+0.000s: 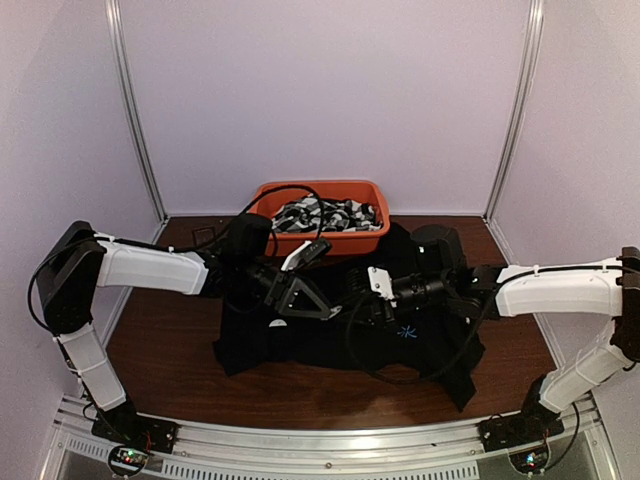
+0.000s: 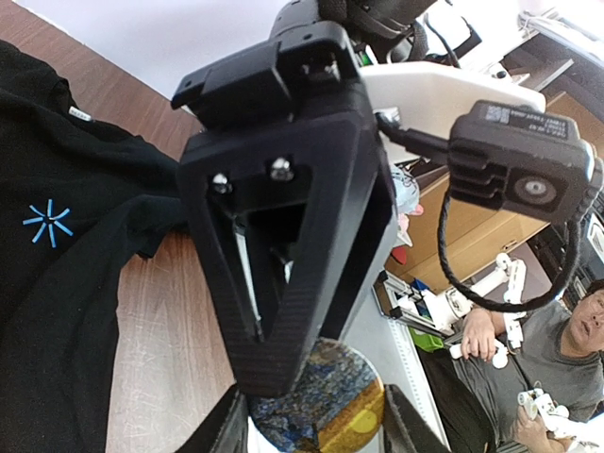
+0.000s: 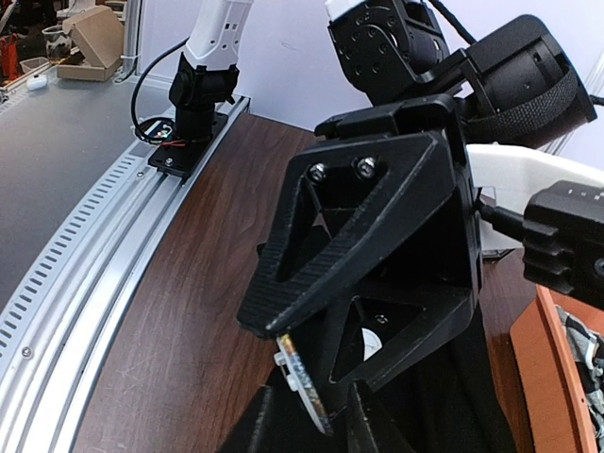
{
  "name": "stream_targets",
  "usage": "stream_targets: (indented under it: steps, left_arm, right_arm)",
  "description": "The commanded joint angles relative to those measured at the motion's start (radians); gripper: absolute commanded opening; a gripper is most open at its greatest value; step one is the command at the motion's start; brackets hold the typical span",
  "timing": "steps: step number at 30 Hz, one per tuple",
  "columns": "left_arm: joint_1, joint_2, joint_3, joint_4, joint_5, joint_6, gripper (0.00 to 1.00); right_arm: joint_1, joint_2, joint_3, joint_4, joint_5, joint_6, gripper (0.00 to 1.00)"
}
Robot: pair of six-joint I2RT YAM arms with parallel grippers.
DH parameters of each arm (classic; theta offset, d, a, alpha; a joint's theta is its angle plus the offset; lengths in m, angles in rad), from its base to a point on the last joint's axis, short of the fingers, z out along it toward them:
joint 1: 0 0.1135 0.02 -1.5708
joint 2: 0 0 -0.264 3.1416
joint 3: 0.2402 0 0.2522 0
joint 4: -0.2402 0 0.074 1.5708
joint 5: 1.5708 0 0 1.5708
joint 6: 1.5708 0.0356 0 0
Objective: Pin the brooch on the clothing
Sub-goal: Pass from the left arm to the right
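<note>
The black shirt (image 1: 260, 345) lies flat on the table, its light-blue starburst (image 1: 406, 332) near my right gripper. In the left wrist view the shirt (image 2: 57, 311), the starburst (image 2: 47, 222) and a tiny white tag (image 2: 80, 114) show. The round blue-and-yellow brooch (image 2: 330, 406) sits face-on between my left fingers, gripped by its edges. My left gripper (image 1: 325, 310) and right gripper (image 1: 352, 312) meet tip to tip above the shirt's middle. In the right wrist view the brooch (image 3: 307, 382) stands edge-on, with a white clip on its back. My right fingers flank it with gaps on both sides.
An orange bin (image 1: 320, 184) of black-and-white patterned fabrics (image 1: 330, 215) stands behind the shirt at the back. Bare wooden table (image 1: 160, 330) lies left of the shirt. A slotted metal rail (image 1: 330, 445) runs along the near edge.
</note>
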Motion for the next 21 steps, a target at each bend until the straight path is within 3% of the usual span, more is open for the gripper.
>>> stream_targets:
  steps: [1,7,9,15,18,21]
  left_arm:
    - [-0.005,-0.035,-0.015,0.081,0.016,-0.024,0.36]
    - [-0.005,-0.040,-0.023,0.093,0.016,-0.032,0.36]
    - [-0.005,-0.040,-0.025,0.096,0.016,-0.032,0.36]
    - [-0.002,-0.051,-0.025,0.089,-0.010,-0.022,0.41]
    - [0.005,-0.079,-0.006,-0.002,-0.056,0.051,0.58]
    - [0.022,-0.119,0.023,-0.154,-0.120,0.154,0.94]
  right_arm:
    - [0.007,0.015,0.024,-0.005,0.008,0.008,0.25]
    - [0.006,0.018,0.031,-0.011,0.006,0.011,0.10]
    - [0.007,0.018,0.032,-0.011,-0.002,0.013,0.00]
    - [0.007,0.015,0.037,-0.050,-0.024,0.017,0.00]
    - [0.007,-0.003,0.034,-0.053,0.004,0.077,0.00]
    - [0.007,-0.040,0.034,-0.063,0.088,0.186,0.00]
